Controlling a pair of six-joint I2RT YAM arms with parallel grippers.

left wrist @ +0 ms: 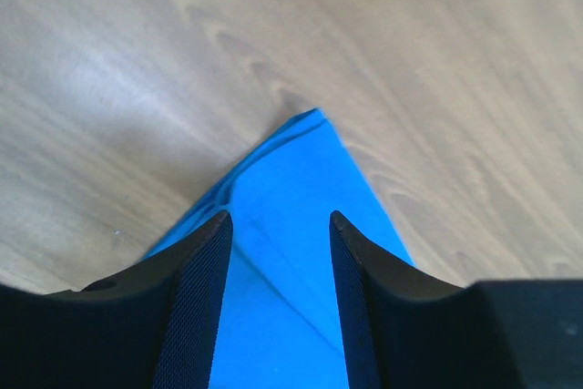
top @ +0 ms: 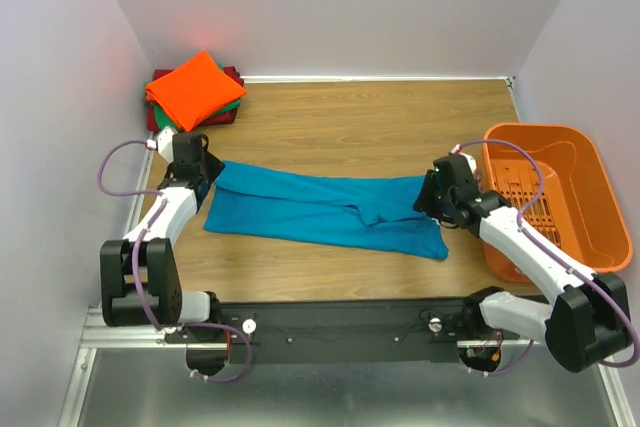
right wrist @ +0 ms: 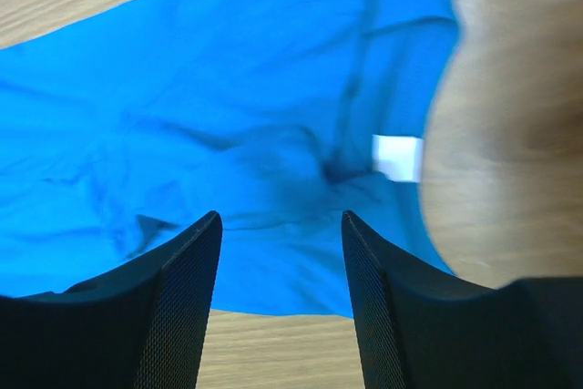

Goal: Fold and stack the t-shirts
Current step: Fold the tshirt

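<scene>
- The folded stack sits in the far-left corner against the walls: orange t-shirt (top: 195,87) on top, green t-shirt (top: 237,99) and dark red t-shirt (top: 235,74) peeking from under it.
- My left gripper (top: 197,165) (left wrist: 278,220) hangs over the teal t-shirt (top: 320,209) (left wrist: 305,225) at its left end, near the table's (top: 350,117) left edge. Fingers apart, gripping nothing.
- The teal t-shirt lies flat mid-table, long axis left to right, its right end nearer me. Broad bare wood behind, a narrower strip in front.
- My right gripper (top: 432,197) (right wrist: 281,218) is over the teal t-shirt's (right wrist: 182,116) right end, parted and empty; a white tag (right wrist: 398,158) shows ahead.
- The orange basket (top: 600,187) crowds the right edge, beside my right arm.
</scene>
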